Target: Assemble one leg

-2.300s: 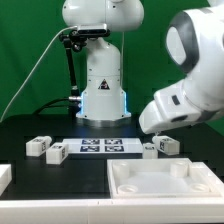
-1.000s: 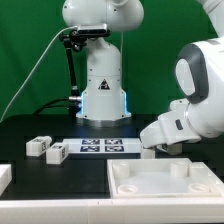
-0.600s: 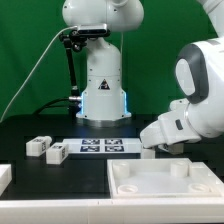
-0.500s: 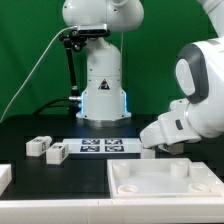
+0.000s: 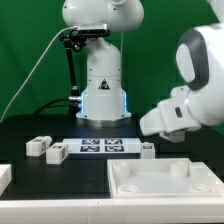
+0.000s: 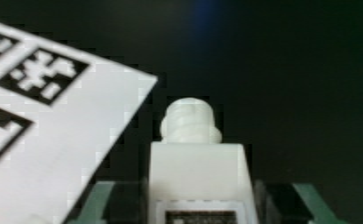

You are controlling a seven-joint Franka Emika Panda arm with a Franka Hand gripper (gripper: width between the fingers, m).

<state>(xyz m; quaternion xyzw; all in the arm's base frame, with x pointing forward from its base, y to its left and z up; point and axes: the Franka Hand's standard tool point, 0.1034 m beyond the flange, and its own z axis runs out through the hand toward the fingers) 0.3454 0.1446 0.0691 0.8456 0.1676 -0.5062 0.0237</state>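
The table [image 5: 60, 125] is a matte black surface backed by a green curtain [image 5: 25, 50], with a white robot base [image 5: 103, 75] at its far side. The marker board [image 5: 103, 146] lies flat mid-table. Toward the exterior view's right, above the table, the gripper [image 6: 199, 196] has its jaws closed narrowly on the leg [image 6: 199, 150], 1 grey finger [image 6: 110, 200] on each side. 2 spare blocks [image 5: 45, 149] sit left of the board and 1 more block [image 5: 148, 150] by its right end. The white panel [image 5: 160, 178] lies nearest the camera.
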